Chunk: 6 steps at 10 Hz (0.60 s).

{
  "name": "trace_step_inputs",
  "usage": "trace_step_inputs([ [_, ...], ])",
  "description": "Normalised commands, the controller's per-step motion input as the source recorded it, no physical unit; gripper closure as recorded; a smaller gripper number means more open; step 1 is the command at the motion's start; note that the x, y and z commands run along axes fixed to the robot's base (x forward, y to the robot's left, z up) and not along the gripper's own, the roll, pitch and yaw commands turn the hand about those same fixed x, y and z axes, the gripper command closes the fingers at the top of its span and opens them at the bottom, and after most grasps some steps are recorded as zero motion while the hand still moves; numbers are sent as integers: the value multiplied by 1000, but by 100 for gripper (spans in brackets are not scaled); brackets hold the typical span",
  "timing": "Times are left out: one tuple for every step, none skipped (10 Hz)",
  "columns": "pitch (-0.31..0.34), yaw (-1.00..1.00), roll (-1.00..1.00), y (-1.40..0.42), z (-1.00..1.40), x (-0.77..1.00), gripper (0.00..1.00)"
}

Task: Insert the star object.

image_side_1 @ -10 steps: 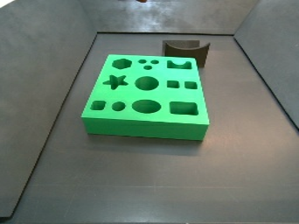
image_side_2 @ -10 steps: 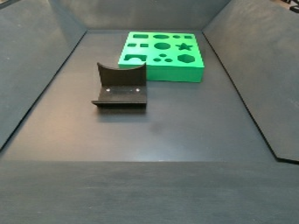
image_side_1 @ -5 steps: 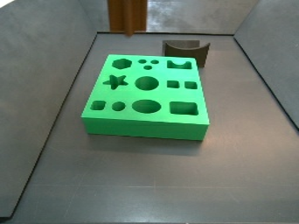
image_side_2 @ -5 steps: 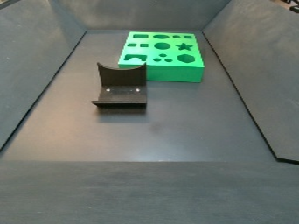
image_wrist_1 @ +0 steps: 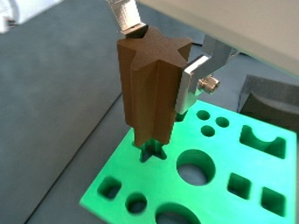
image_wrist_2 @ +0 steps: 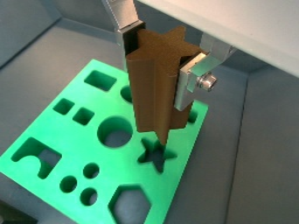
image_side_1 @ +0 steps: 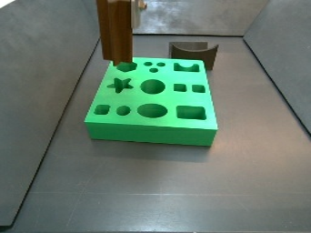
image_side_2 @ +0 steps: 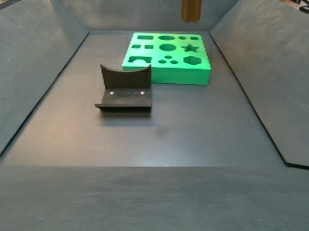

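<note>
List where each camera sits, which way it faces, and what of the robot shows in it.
Wrist view: rides the arm, looks down past the gripper holding the wooden peg above the green block.
Wrist view: same mount, opposite side; peg over the star hole.
Side view: high at one end, fixture behind the block; the peg and a bit of the gripper show.
Side view: opposite end, fixture nearest; only the peg's tip shows.
All share the block.

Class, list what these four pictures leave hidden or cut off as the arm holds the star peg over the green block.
- Gripper: body cut off by the frame edge in both wrist views; nearly all out of frame in one side view, fully in the other.
- Star object: top cut off by the frame edge in a side view; only its lower end shows in the other.
- Star hole in the green block: partly hidden by the peg.
</note>
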Motion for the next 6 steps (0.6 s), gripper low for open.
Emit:
trace_step_inputs([
  [-79,-231,-70,237,-646,257,100],
  [-127,-166,-87,209,-606,180,100],
  [-144,-89,-26,109,-563,3,100],
  [-103,0,7,0,-483,0,100],
  [-120,40,77,0,-440,-120,100],
  [-129,71,77,0,-423,-131,100],
])
